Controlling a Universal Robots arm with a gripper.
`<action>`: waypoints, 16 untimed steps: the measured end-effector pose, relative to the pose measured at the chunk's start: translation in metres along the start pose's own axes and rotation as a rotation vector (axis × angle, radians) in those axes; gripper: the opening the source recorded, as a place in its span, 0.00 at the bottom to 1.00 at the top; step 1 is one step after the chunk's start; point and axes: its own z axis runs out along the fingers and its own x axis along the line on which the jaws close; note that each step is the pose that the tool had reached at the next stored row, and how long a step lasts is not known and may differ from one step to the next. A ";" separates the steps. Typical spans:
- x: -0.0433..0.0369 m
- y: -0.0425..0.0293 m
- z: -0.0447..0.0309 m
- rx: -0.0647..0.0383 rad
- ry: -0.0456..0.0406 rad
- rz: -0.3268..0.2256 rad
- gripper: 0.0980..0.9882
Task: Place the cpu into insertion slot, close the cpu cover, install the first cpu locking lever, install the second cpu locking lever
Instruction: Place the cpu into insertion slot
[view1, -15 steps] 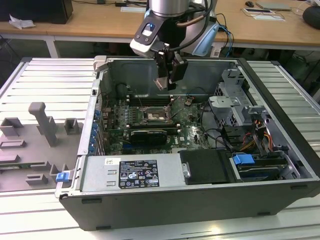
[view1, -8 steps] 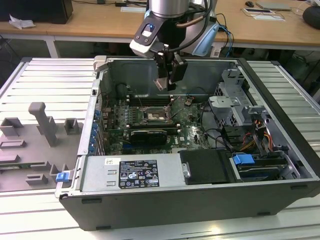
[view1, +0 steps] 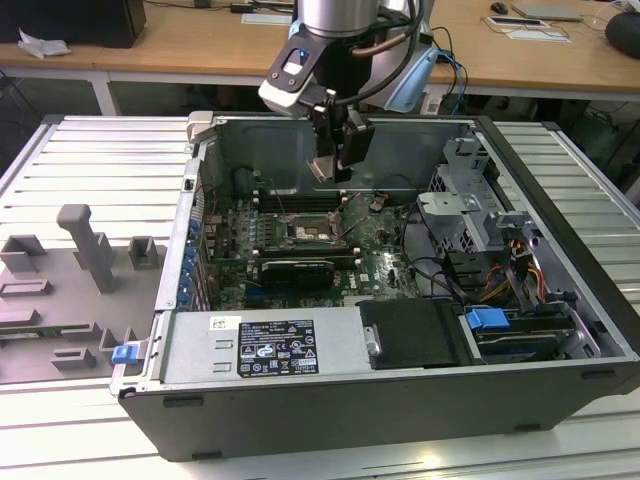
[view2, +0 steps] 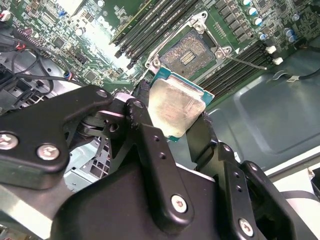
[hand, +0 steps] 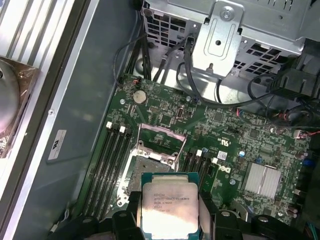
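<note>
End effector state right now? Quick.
End effector: closed, holding the cpu.

silver cpu (hand: 169, 207) aloft near insertion slot (view2: 191, 51)

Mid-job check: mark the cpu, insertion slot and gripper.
cpu (hand: 170, 206): first wrist view, middle of its metal top.
insertion slot (view2: 191, 51): second wrist view, centre of the contact bed.
gripper (view2: 172, 111): second wrist view, midway between its fingertips.
</note>
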 end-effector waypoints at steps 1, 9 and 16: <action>0.0000 0.0000 0.0002 0.000 -0.0003 0.003 0.50; -0.0001 -0.0004 0.0043 -0.001 -0.0088 0.106 0.50; -0.0001 -0.0006 0.0066 0.004 -0.0087 0.120 0.50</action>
